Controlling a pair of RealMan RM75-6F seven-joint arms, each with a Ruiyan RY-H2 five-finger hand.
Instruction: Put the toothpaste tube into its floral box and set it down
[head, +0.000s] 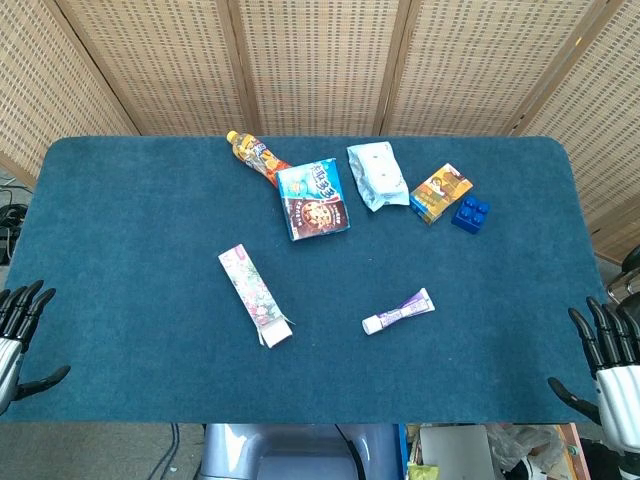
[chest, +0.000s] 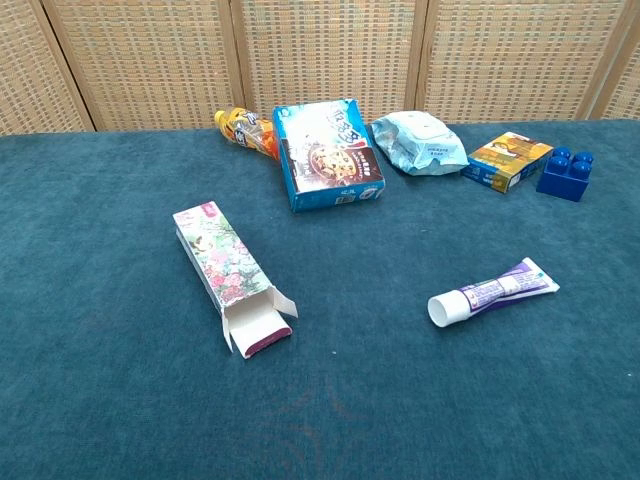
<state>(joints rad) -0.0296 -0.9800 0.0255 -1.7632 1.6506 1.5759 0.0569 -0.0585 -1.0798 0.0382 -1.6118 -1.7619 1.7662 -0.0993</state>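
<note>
The floral box (head: 255, 294) (chest: 229, 272) lies flat on the blue table, left of centre, its near end open with flaps spread. The purple and white toothpaste tube (head: 398, 311) (chest: 493, 293) lies to its right, white cap toward the box. My left hand (head: 18, 330) hovers off the table's front left corner, fingers apart and holding nothing. My right hand (head: 607, 365) hangs off the front right corner, fingers spread and empty. Both hands are far from the box and the tube. The chest view shows neither hand.
Along the back lie an orange bottle (head: 254, 156), a blue cookie box (head: 314, 199), a pale wipes pack (head: 376, 175), a small orange box (head: 441, 193) and a blue toy brick (head: 470, 213). A woven screen (head: 320, 60) stands behind the table (head: 130, 230).
</note>
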